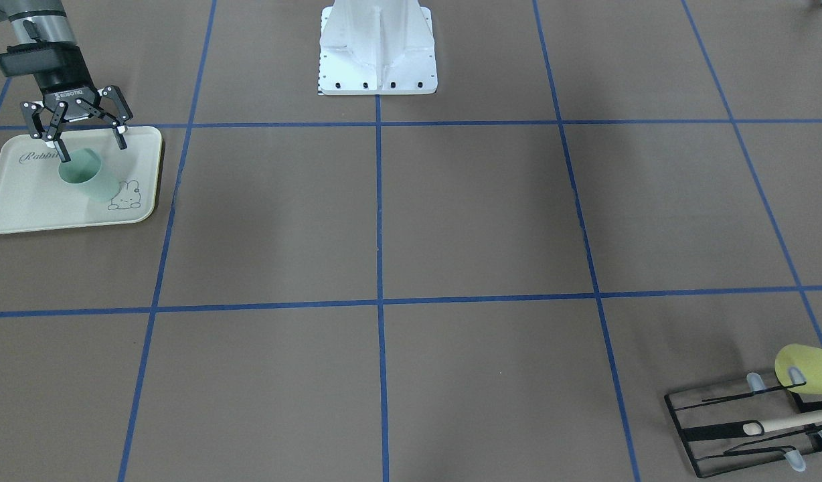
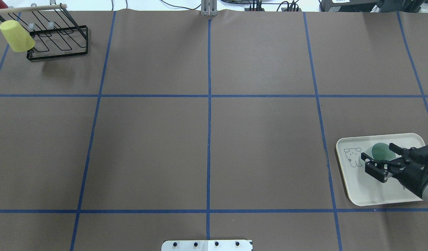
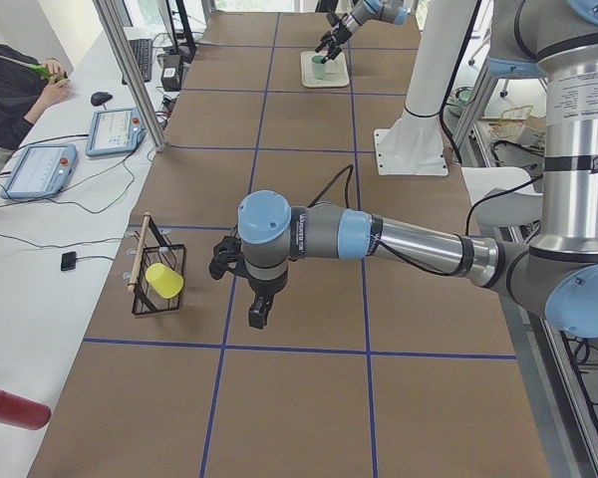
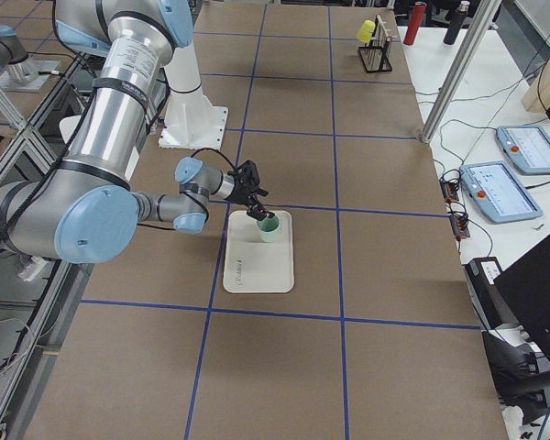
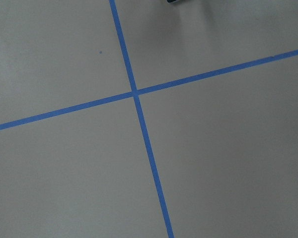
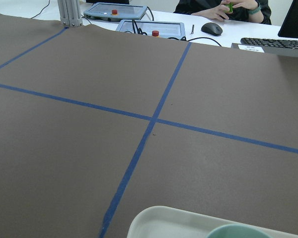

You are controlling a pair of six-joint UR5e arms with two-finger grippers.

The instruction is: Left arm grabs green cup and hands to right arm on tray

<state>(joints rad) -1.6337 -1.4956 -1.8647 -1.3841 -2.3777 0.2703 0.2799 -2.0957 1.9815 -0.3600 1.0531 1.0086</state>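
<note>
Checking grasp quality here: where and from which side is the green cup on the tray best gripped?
Probably from above, pinching the wall at the rim with one finger inside and one outside. The green cup stands upright on the tray, mouth up, with no handle, and the open right gripper hangs over it.

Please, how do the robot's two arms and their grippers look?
The left arm and the right arm are alike: silver-grey tubes, pale blue joint caps, black cables near the wrist. The left gripper and the right gripper are black; the right one shows two linked fingers and white ROBOTIQ lettering.
</note>
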